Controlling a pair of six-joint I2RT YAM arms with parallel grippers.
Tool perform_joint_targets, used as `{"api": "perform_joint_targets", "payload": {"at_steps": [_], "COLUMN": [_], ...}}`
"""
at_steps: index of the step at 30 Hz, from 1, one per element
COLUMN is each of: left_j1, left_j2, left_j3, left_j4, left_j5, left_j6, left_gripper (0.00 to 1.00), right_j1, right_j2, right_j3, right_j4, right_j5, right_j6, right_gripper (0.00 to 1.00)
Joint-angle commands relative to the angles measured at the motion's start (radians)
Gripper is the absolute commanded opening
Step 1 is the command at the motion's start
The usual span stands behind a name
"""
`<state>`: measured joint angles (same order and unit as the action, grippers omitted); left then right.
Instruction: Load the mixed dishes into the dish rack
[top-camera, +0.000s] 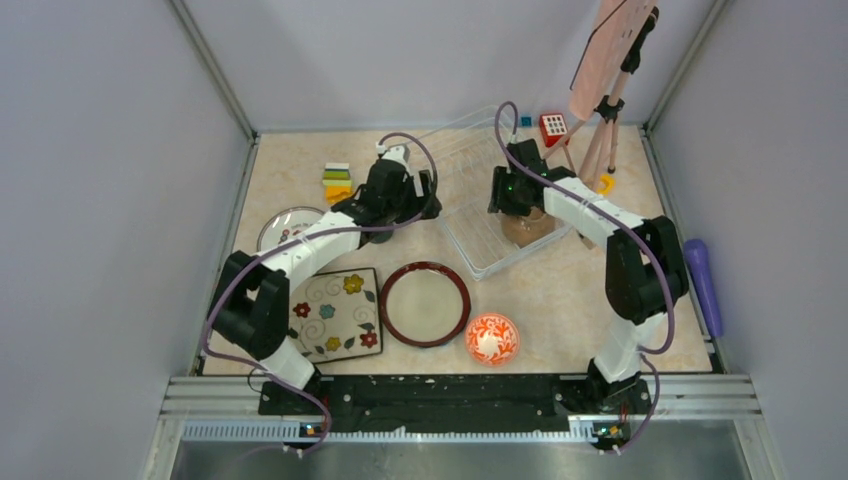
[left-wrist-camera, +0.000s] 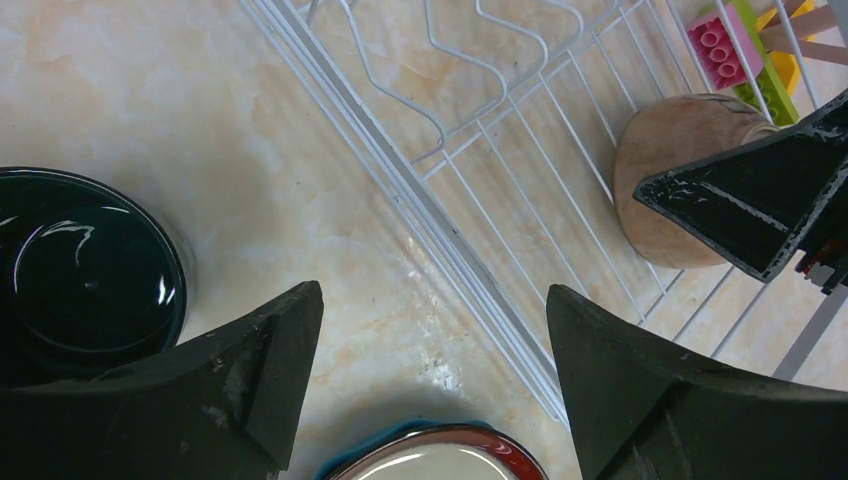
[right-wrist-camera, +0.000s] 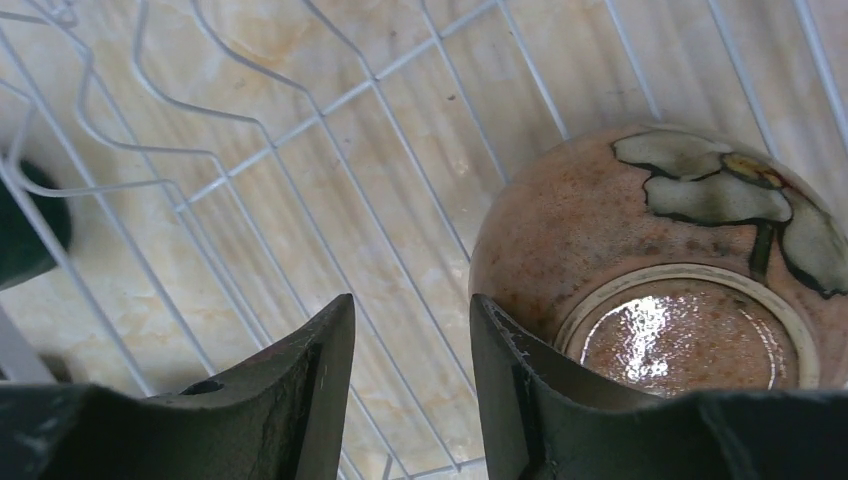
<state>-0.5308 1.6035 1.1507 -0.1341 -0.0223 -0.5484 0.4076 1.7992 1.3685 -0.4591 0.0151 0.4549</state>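
The white wire dish rack stands mid-table. A brown bowl lies upside down inside it, also in the right wrist view and the left wrist view. My right gripper is open and empty over the rack, with one finger right beside the bowl. My left gripper is open and empty above the table by the rack's left rail. The teal mug stands to its left. The red-rimmed plate shows a blue edge under it. The square floral plate, orange bowl and white red-marked plate are on the table.
A stack of coloured blocks sits at the back left. A red toy cube and a tripod with a pink board stand at the back right. A purple object lies along the right edge.
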Motion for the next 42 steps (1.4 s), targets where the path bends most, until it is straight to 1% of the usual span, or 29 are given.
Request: {"api": "perform_joint_targets", "payload": {"at_steps": [1,3,7,11,14,19,20,23,30,36,39,42], "left_j1": [0.009,0.020,0.090,0.107,0.107,0.108,0.107,0.109,0.109,0.109,0.109,0.109], "left_j2": [0.025,0.032,-0.003,-0.084,-0.151,-0.257,-0.282,-0.351,-0.518,-0.644,-0.691,-0.725], "left_j3": [0.050,0.058,0.041,-0.007,-0.040,-0.103,-0.121,-0.184,-0.324,-0.415,-0.439,-0.456], "left_j4": [0.032,0.002,-0.040,-0.044,-0.051,-0.083,-0.082,-0.084,-0.108,-0.092,-0.096,-0.117], "left_j5": [0.000,-0.042,0.006,-0.001,0.002,0.034,0.057,0.070,0.032,0.032,0.043,0.038], "left_j6": [-0.013,-0.021,-0.020,0.001,0.013,0.044,0.048,0.051,0.055,0.068,0.059,0.035], "left_gripper": [0.87,0.87,0.85,0.84,0.85,0.88,0.88,0.91,0.98,0.98,0.98,0.98], "right_j1": [0.006,-0.001,-0.016,-0.016,-0.015,-0.001,0.004,0.029,0.152,0.313,0.414,0.502], "right_j2": [-0.005,-0.014,-0.039,-0.078,-0.115,-0.177,-0.193,-0.254,-0.423,-0.542,-0.575,-0.593], "right_j3": [0.010,0.005,-0.015,-0.028,-0.018,0.021,0.023,0.008,-0.101,-0.181,-0.197,-0.216], "right_j4": [-0.055,-0.070,-0.072,-0.039,-0.023,-0.062,-0.070,-0.087,-0.115,-0.130,-0.152,-0.160], "right_j5": [0.120,0.167,0.206,0.151,0.101,0.067,0.064,0.057,0.085,0.138,0.197,0.211], "right_j6": [-0.029,-0.037,-0.054,-0.068,-0.085,-0.117,-0.120,-0.125,-0.134,-0.123,-0.125,-0.115], "right_gripper": [0.45,0.45,0.45,0.47,0.52,0.58,0.58,0.60,0.59,0.58,0.58,0.55]}}
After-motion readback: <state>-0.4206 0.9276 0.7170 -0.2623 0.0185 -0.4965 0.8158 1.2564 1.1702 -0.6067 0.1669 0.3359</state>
